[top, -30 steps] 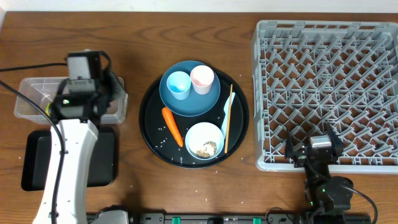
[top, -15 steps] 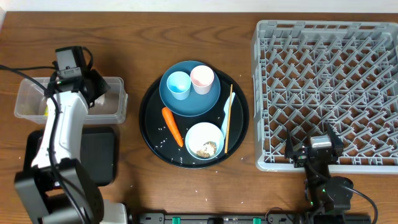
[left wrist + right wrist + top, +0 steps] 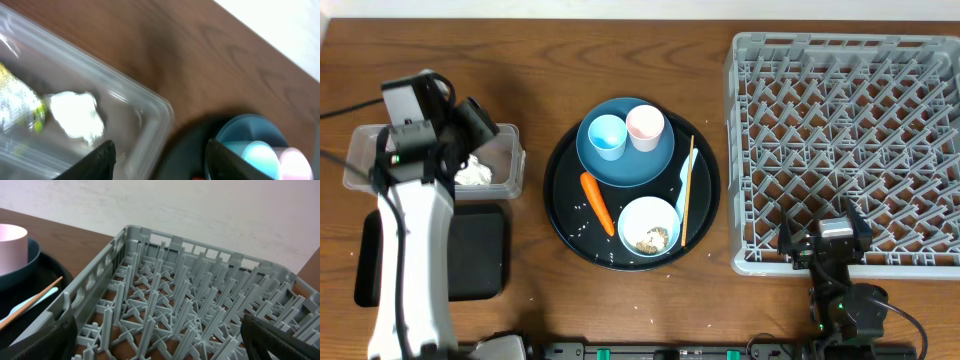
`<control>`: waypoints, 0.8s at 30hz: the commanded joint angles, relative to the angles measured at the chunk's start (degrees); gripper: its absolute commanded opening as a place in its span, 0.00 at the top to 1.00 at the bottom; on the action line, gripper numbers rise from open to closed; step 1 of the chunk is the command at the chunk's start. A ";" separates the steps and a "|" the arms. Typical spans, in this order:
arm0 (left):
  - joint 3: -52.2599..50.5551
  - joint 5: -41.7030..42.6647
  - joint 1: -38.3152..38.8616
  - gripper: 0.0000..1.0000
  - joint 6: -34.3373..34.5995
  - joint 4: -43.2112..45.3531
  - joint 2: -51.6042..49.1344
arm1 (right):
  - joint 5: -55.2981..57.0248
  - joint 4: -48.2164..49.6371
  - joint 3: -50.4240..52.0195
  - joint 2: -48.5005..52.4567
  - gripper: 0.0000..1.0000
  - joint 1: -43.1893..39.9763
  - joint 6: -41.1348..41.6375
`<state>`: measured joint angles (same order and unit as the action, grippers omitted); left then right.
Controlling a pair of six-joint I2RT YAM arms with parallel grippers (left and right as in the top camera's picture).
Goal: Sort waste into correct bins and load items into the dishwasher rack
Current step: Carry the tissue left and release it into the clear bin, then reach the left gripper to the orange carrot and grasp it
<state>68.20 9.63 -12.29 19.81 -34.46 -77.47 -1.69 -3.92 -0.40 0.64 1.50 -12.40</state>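
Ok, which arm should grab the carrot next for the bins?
Left, probably. The left gripper hangs open and empty at the clear tub, on the carrot's side of the round tray. The right gripper sits beside the rack.

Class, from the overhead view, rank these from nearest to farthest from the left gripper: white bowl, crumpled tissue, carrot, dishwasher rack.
1. The crumpled tissue, in the clear tub right by the left gripper.
2. The carrot, on the round tray's left side.
3. The white bowl, at the tray's front.
4. The dishwasher rack, far right.
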 commanded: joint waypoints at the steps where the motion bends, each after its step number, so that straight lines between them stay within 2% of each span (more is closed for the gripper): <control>1: 0.81 1.38 2.51 0.41 2.19 -5.68 3.15 | 0.15 -0.22 0.09 -0.26 0.01 -0.35 -0.31; 6: 0.48 1.55 8.52 0.41 3.41 -16.59 4.11 | 0.15 -0.22 0.09 -0.26 0.01 -0.35 -0.31; 9: -0.33 1.55 13.22 0.41 3.43 -20.04 3.50 | 0.15 -0.22 0.09 -0.26 0.01 -0.35 -0.31; 15: -2.54 1.05 21.75 0.42 6.16 -19.89 1.60 | 0.15 -0.22 0.09 -0.26 0.01 -0.35 -0.31; 24: -8.87 -1.29 28.09 0.42 13.86 -15.02 -3.56 | 0.15 -0.22 0.09 -0.26 0.01 -0.35 -0.31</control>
<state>61.10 9.69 14.28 30.00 -50.57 -79.26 -1.69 -3.95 -0.40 0.62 1.50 -12.40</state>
